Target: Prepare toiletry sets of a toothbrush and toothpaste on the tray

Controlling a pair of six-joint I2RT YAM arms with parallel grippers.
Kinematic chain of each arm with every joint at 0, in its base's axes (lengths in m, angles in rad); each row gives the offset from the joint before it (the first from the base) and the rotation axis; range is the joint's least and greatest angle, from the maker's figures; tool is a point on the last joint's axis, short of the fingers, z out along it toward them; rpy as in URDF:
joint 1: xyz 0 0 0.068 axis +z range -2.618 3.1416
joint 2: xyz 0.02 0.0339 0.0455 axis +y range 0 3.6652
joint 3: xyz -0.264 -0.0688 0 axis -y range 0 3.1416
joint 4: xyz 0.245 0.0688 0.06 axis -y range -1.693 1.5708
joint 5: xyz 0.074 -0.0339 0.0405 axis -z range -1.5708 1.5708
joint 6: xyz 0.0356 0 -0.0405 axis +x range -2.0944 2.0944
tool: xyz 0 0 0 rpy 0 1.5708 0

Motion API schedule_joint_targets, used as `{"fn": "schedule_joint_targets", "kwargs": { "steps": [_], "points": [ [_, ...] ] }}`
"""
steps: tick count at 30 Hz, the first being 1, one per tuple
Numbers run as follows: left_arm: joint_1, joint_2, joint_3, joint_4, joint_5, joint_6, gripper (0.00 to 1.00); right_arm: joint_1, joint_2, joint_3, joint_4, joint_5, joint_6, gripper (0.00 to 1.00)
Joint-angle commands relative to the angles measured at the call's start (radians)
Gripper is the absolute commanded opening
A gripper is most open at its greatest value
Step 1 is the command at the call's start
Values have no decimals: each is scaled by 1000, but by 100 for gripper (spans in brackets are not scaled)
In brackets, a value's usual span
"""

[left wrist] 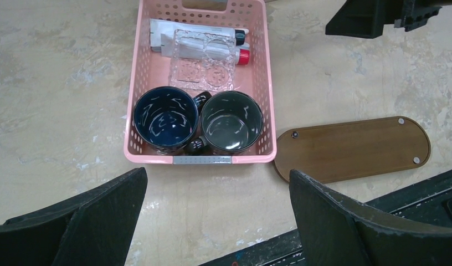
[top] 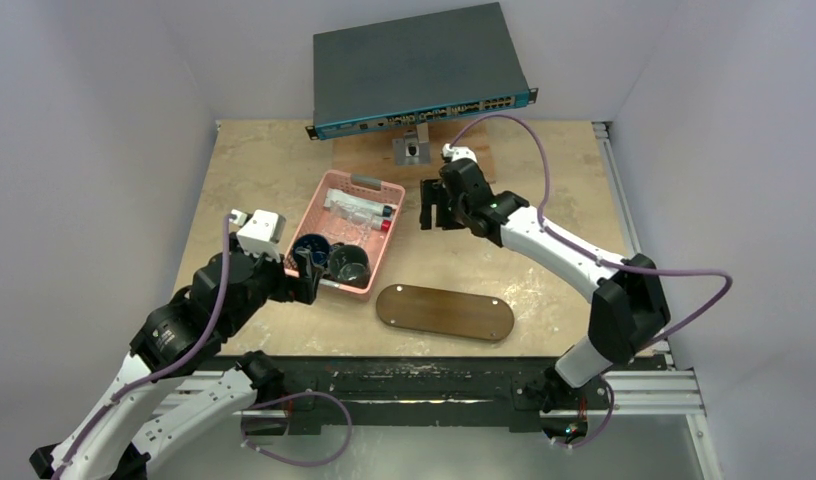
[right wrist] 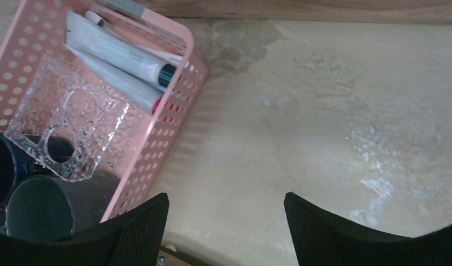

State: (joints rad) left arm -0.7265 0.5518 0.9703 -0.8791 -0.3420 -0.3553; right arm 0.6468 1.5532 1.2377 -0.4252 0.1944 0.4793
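Observation:
Two silvery-grey toothpaste tubes (left wrist: 182, 43) (right wrist: 116, 52) lie at the far end of a pink perforated basket (top: 376, 262), partly under a clear textured holder (left wrist: 204, 64). A slim white piece (right wrist: 93, 16) beside them may be a toothbrush; I cannot tell. The dark-brown oblong tray (top: 444, 312) (left wrist: 351, 147) lies bare just right of the basket's near end. My left gripper (top: 306, 272) (left wrist: 217, 173) hovers open and empty at the basket's near end. My right gripper (top: 436, 208) (right wrist: 225, 197) is open and empty over the table beside the basket's far right side.
Two dark mugs (left wrist: 167, 116) (left wrist: 232, 122) fill the basket's near half. A grey network switch (top: 419, 70) sits at the back on a wooden board (top: 369, 155). White walls enclose the table on three sides.

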Motion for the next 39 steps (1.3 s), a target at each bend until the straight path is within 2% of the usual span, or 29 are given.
{"fn": "schedule_joint_targets", "kwargs": {
  "steps": [1,13,19,24,39],
  "points": [
    [7,9,-2,22,-20,12,100,32,66,90,87,-44,-79,77],
    [9,13,-1,18,-26,13,100,48,225,206,235,8,-267,56],
    [12,12,-1,17,-28,13,100,48,283,198,388,-1,-361,56],
    [14,11,0,18,-27,13,100,48,347,214,455,18,-378,57],
    [20,16,0,20,-17,15,100,48,518,365,460,63,-384,50]
  ]
}}
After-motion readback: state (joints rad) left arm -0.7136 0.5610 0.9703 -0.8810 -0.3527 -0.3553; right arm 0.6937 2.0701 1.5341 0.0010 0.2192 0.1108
